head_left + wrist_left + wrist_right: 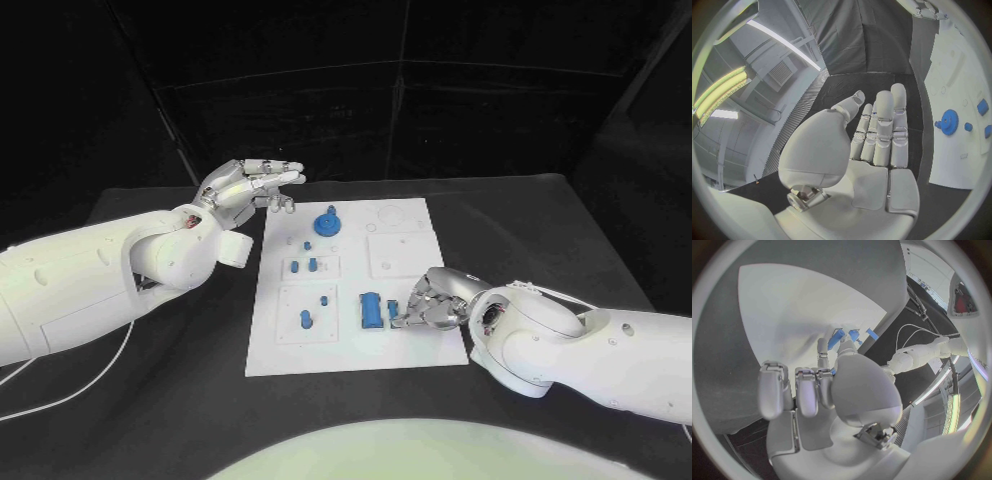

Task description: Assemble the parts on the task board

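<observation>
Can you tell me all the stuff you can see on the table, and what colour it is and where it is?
table: one, black, under everything.
task board: one, white, middle of the table.
gear-shaped part: one, blue, far end of the board.
small parts: several, blue, left half of the board.
bigger part: one, blue, near end, at the right robot hand's fingers.
left robot hand: silver, holds nothing, beyond the board's far left corner.
right robot hand: silver, at the board's near right edge.

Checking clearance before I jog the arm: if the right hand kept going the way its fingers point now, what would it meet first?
Probably the blue block on the task board; the right hand points its fingers straight at it, seemingly touching already, though depth is unclear.
</observation>
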